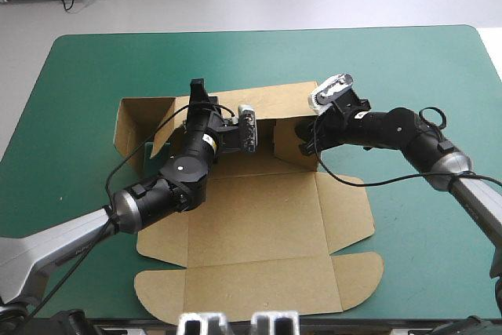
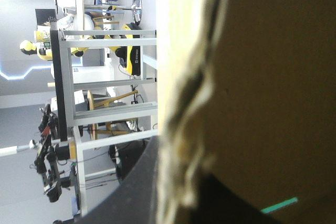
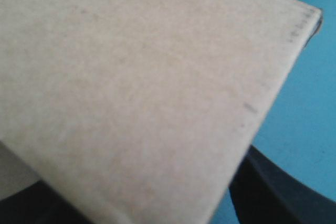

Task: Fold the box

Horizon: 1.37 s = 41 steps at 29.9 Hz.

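1. The box (image 1: 259, 233) sits mid-table on the teal-green cover (image 1: 70, 68). Its near panels and lid lie flat, and its far walls are partly raised.
2. The left gripper (image 1: 198, 93) is at the raised far-left wall. Brown board fills the right half of my wrist view, and the gripper is shut.
3. The right gripper (image 1: 304, 143) is at the upright far-right wall. Board blocks that view too, so I cannot tell its state.

High view overhead, wrist views against box (image 1: 259, 233)

box (image 1: 259, 233): matt brown board, faintly grainy face, no gloss | table cover (image 1: 94, 76): smooth, matt teal-green
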Motion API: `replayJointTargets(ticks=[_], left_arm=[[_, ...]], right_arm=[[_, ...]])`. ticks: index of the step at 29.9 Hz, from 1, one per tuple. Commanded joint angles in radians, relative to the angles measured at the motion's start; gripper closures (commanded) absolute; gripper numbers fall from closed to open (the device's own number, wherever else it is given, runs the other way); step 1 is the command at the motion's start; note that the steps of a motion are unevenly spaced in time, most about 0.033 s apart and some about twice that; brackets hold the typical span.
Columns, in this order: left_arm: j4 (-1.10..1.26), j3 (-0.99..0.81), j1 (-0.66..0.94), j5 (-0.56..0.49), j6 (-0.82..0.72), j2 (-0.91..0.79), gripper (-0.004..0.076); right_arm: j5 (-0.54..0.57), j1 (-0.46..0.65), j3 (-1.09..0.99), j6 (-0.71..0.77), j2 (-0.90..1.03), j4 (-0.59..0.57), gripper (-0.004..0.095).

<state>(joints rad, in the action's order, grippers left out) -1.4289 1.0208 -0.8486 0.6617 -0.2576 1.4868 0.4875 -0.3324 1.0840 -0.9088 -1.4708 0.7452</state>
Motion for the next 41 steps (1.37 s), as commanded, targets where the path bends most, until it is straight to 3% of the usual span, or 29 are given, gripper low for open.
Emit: replayJointTargets(ticks=[1, 4, 8, 10, 17, 24, 26, 28, 30, 33, 41], left_arm=[[0.001, 0.030, -0.031, -0.110, -0.023, -0.025, 0.0641], [0.024, 0.030, -0.031, -0.102, -0.023, -0.029, 0.0461], [0.059, 0.032, -0.031, -0.087, -0.044, -0.038, 0.0127], [0.053, 0.032, -0.031, -0.082, -0.074, -0.041, 0.0008], [0.050, 0.032, -0.066, -0.094, -0.076, -0.091, -0.0006], [0.042, 0.032, -0.207, -0.072, -0.076, -0.149, -0.0004], [0.042, 0.032, -0.250, -0.072, -0.076, -0.171, 0.0023], [0.042, 0.032, -0.292, -0.067, -0.084, -0.192, 0.0099], [0.049, 0.032, -0.323, -0.041, -0.084, -0.210, 0.0270], [0.090, 0.043, -0.328, 0.028, -0.084, -0.228, 0.0715], [0.202, 0.119, -0.177, 0.091, -0.206, -0.259, 0.0711]], right_arm=[[0.043, -0.007, 0.011, 0.011, 0.021, 0.029, 0.0432], [0.053, -0.007, 0.008, 0.011, 0.017, 0.029, 0.0612], [0.048, -0.007, 0.008, 0.004, 0.017, 0.029, 0.0853], [0.028, -0.007, 0.010, 0.010, 0.017, 0.031, 0.0933], [-0.110, -0.007, 0.014, 0.066, 0.017, 0.005, 0.0931], [-0.112, -0.003, 0.118, 0.281, -0.003, -0.238, 0.0932], [-0.071, 0.013, 0.160, 0.340, -0.024, -0.291, 0.0932], [-0.036, 0.041, 0.200, 0.371, -0.045, -0.316, 0.0932], [0.006, 0.075, 0.230, 0.371, -0.060, -0.314, 0.0932], [0.072, 0.113, 0.251, 0.365, -0.062, -0.314, 0.0932], [0.335, 0.144, 0.297, 0.301, -0.058, -0.323, 0.0932]])
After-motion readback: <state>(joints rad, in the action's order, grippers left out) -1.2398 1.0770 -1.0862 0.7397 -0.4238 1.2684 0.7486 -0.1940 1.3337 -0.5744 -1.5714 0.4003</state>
